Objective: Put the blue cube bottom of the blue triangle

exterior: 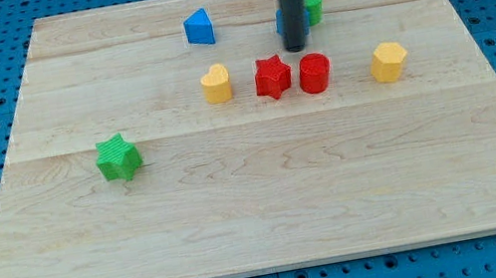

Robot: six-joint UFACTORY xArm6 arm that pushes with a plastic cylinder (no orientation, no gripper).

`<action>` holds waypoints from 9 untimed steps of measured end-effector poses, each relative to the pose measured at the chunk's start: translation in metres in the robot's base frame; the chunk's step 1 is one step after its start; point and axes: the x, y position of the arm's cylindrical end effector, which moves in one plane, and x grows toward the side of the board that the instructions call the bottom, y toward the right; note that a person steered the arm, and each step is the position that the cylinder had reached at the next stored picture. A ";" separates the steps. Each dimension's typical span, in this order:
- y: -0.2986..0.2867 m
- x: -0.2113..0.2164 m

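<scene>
The blue triangle sits near the view's top, left of centre. The blue cube is to its right, mostly hidden behind my rod, with only slivers showing at the rod's left and right edges. My tip rests on the board just below the blue cube and just above the gap between the red star and the red cylinder.
A green block sits right of the blue cube. A yellow block lies left of the red star, a yellow hexagon at the right. A green star lies at the left.
</scene>
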 end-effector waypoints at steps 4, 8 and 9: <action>-0.145 -0.051; -0.222 -0.071; -0.091 -0.071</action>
